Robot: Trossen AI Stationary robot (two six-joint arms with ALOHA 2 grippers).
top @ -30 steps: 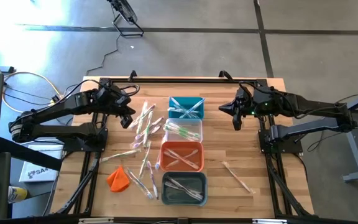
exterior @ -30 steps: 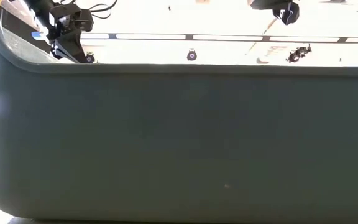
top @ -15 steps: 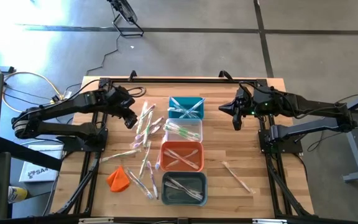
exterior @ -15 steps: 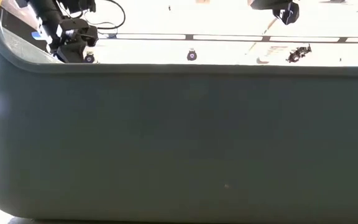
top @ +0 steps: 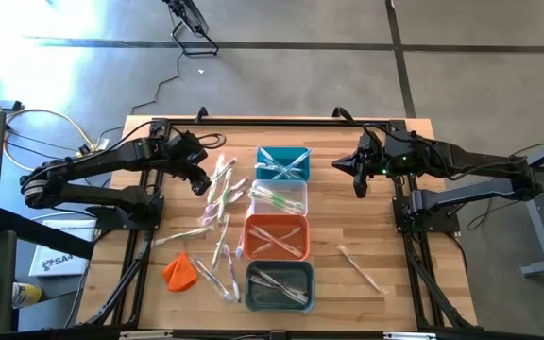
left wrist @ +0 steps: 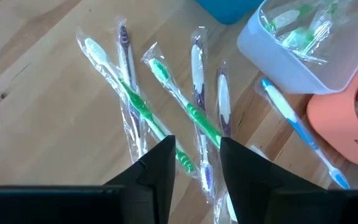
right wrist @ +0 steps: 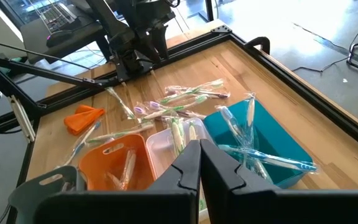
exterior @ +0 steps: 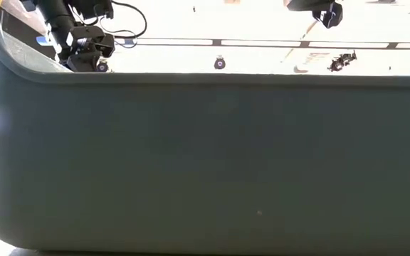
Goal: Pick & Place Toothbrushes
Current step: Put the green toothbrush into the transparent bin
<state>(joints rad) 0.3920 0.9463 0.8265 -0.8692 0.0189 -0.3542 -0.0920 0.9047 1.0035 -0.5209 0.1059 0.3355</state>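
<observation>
A: Overhead camera looks straight down, taking in the whole pale wooden slatted table (top: 385,236) and both arms.

B: And the low one sits at tabletop height, pressed against a dark grey wall (exterior: 205,163), room showing above.

A: Left wrist camera hangs close over the wrapped pale plastic toothbrushes (left wrist: 166,99).

B: Right wrist looks from farther across; both wrists share that scattered pile (right wrist: 185,99).

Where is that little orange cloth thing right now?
Seen from above, the orange cloth lies on the table's left side near the front edge, left of the grey bin and just beside the scattered toothbrushes.
</observation>
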